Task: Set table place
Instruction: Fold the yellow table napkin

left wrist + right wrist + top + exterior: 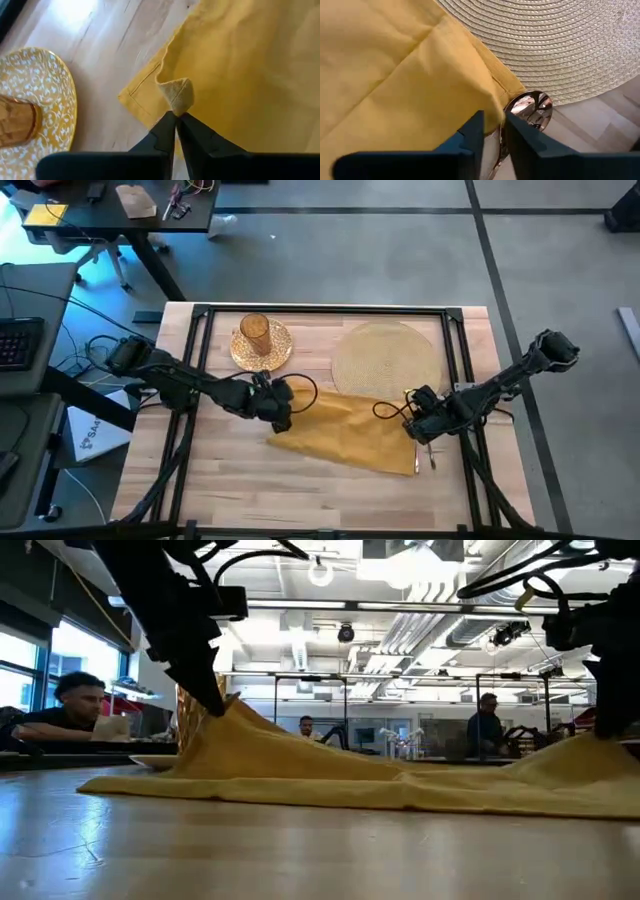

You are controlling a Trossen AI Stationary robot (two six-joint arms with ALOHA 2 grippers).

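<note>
The yellow cloth napkin [350,435] lies spread on the table [250,490], in front of the round woven placemat [385,358]. My left gripper [285,405] is shut on cloth near the napkin's far left corner. My right gripper [420,425] is shut on its right edge. The gold speckled plate [262,348] sits at the far left with the amber glass [255,332] standing on it. A copper spoon bowl [530,107] shows beside the right fingers, partly under the napkin. My left gripper pinches a small raised peak of cloth [176,95] between its two fingers, a little in from the napkin's hemmed corner [132,95]. The fingers slant down from the table's left. The cloth is drawn up into a tent [228,708], and the rest lies on the table. My right gripper pinches the napkin's edge [492,117] near its far right corner between its two fingers, coming down from the table's right. The cloth rises toward the fingers [590,745], and the rest lies flat. How many layers it has, I cannot tell.
The black frame rail [320,310] runs along the table's far side and down both sides. Bare wood [300,500] lies in front of the napkin. A handle of cutlery [431,462] shows at the napkin's near right corner. People sit in the room beyond the table.
</note>
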